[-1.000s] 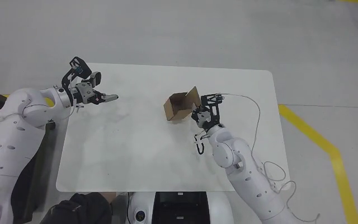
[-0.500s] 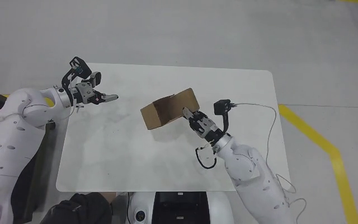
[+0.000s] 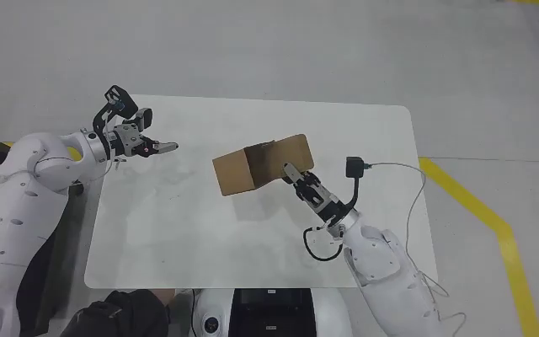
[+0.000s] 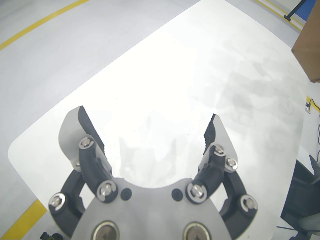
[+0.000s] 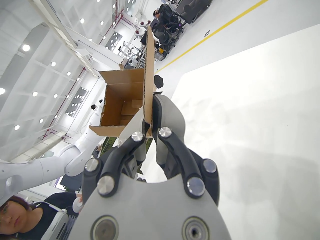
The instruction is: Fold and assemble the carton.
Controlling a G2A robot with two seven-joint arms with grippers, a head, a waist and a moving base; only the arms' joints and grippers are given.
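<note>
Clamping a cardboard panel edge-on, the right gripper (image 5: 149, 117) is listed first. Its fingers are drawn in tight on the carton (image 5: 120, 101), one inside the open mouth and one outside, with the corrugated edge running between them. Purpose of hold, as judged: a pinch on a single wall lets the arm carry and turn the whole box without crushing it, and leaves the unfolded flaps free for working.

Item: carton.
- Location: over the middle of the counter (image 3: 210, 236), somewhat toward the right arm's side. It appears raised off the surface rather than resting on it, though contact underneath cannot be confirmed from above.
- Orientation: closed faces turned up to the top view, open mouth turned back toward the right wrist.
- Condition: plain brown corrugated board, already erected into a rectangular box shape. The far end looks folded shut, with overlapping flaps visible inside. The near end is open, with one long flap standing straight out past the gripper and a shorter one splayed at the opposite side. Corners crisp, no tears seen.

Item: left gripper (image 4: 147, 123).
- State: spread wide, nothing between its fingers.
- Location: over the counter's left part, toward its far edge, well apart from the carton.
- Purpose, as judged: parked in readiness to press down the loose flaps once the carton is presented to it.
</note>
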